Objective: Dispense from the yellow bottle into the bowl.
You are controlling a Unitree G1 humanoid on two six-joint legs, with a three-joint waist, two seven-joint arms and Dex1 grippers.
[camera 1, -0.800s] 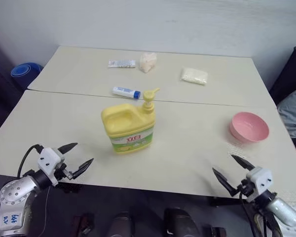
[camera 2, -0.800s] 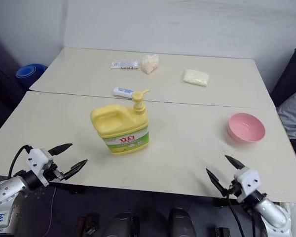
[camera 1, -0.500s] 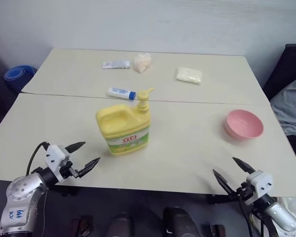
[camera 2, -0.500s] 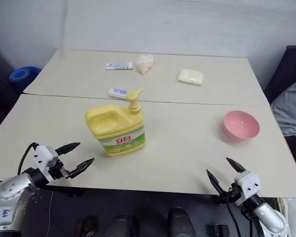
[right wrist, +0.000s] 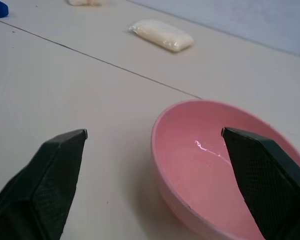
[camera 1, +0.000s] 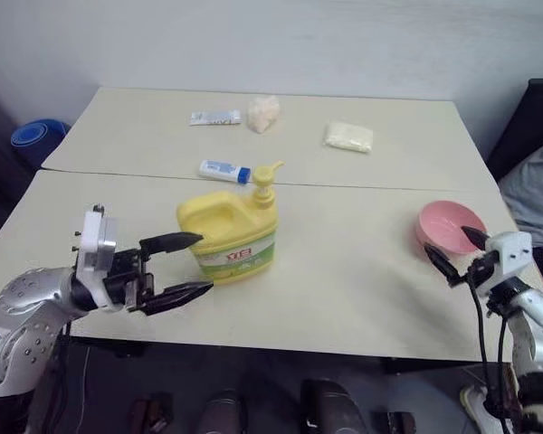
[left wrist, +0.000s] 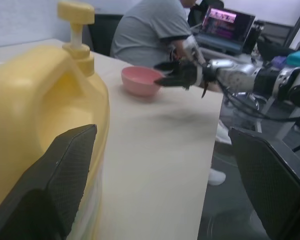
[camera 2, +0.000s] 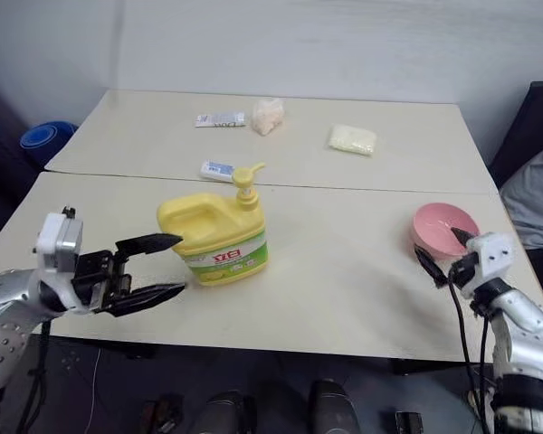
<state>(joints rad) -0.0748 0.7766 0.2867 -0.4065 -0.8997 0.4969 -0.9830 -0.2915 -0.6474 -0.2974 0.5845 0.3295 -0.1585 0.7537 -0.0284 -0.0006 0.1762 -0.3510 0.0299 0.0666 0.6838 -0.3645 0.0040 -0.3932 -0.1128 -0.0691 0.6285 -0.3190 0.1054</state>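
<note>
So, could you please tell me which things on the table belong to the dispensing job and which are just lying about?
For the job:
- yellow bottle
- pink bowl

Lying about:
- blue-and-white tube
- flat packet
- crumpled pale bag
- white pouch

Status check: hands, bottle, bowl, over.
Left hand open beside large yellow plastic pump jug. Right hand open at small pink plastic bowl. Nothing held. Path between clear.
</note>
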